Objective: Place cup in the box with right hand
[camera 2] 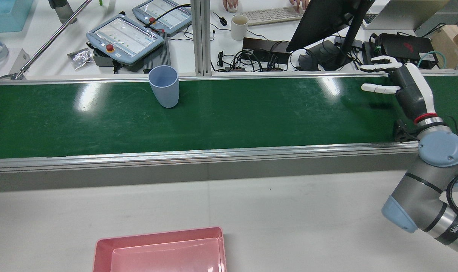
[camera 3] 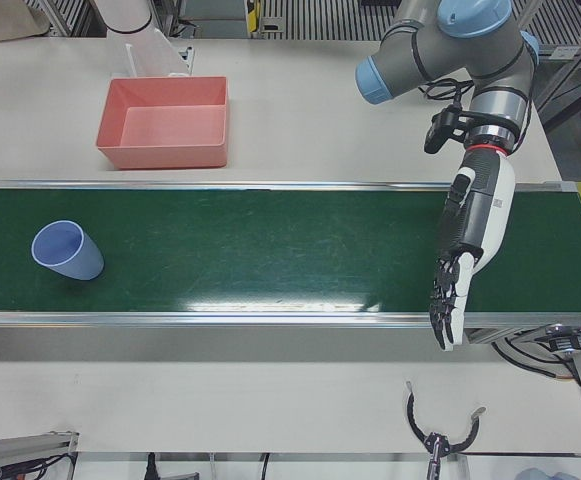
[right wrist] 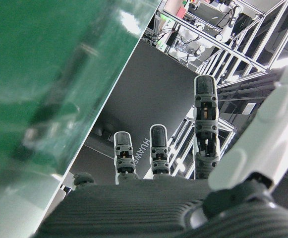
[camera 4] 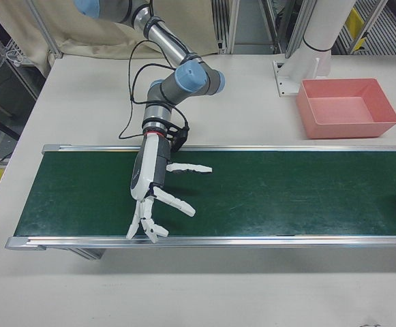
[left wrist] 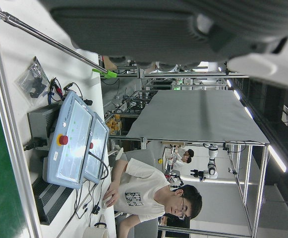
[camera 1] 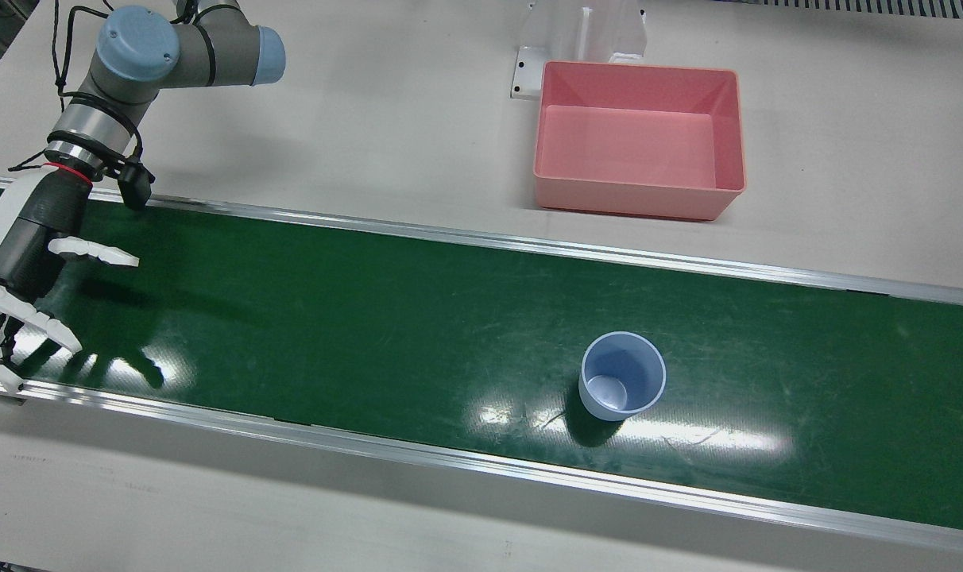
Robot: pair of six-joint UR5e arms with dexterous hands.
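The cup [camera 1: 622, 376] stands upright on the green belt [camera 1: 370, 318] near its operator-side rail, well apart from the right hand [camera 1: 21, 278], fingers [camera 1: 92, 253] spread, and the pink box [camera 1: 639, 139] on the worktop [camera 1: 370, 119].

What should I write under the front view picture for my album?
A blue cup on the green belt, an open robot hand, a pink box.

Blue plastic cup [camera 1: 622, 375]: upright on green conveyor belt [camera 1: 370, 318], toward its near edge in the front view. Pink plastic box [camera 1: 632, 202]: on white table [camera 1: 370, 119] beyond the belt's far edge. Right hand [camera 1: 21, 294]: over the belt's left end, well apart from the cup. Left hand [camera 3: 460, 260]: over the belt, well right of the cup.
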